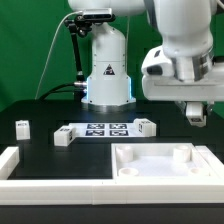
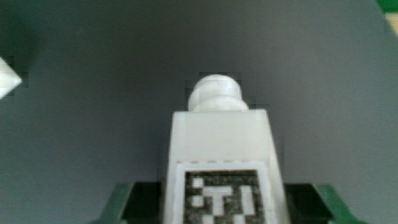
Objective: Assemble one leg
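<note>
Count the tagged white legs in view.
4 legs: one at the exterior view's far left, two at the marker board's ends, one in the gripper; others may be hidden.

One white leg (image 2: 221, 140), a tagged block with a rounded peg at its far end, sat clamped in the gripper (image 2: 221, 198). A second leg (image 1: 22, 125), third leg (image 1: 65, 136) and fourth leg (image 1: 147, 126) lay apart on the table (image 1: 90, 155).

We record the leg (image 2: 221, 150) as white, its tag (image 2: 221, 196) patterned black-and-white. The table (image 1: 45, 140) is black. The marker board (image 1: 105, 129) is white with black-and-white tags (image 1: 98, 128); behind it, the backdrop (image 1: 30, 50) is green.
</note>
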Controlling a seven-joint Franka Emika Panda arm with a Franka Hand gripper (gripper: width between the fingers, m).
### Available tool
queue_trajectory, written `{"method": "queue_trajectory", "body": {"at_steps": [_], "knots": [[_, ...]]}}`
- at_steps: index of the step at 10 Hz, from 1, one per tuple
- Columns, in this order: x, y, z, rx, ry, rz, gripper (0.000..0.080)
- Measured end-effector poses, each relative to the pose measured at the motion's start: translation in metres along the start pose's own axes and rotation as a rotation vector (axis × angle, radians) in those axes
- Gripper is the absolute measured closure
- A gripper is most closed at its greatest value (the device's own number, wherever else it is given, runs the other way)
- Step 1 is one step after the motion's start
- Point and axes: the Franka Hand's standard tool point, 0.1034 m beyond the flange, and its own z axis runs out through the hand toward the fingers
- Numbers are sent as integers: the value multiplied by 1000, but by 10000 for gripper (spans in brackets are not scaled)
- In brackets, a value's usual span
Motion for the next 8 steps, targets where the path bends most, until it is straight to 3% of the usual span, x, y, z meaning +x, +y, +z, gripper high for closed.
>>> {"method": "queue_trajectory", "body": {"at_steps": [2,5,8], "knots": [[15,1,-27,17,245,-68,511],[39,3,-54,72,472,-110,511],[36,4,-49,63,452,-111,511]]}}
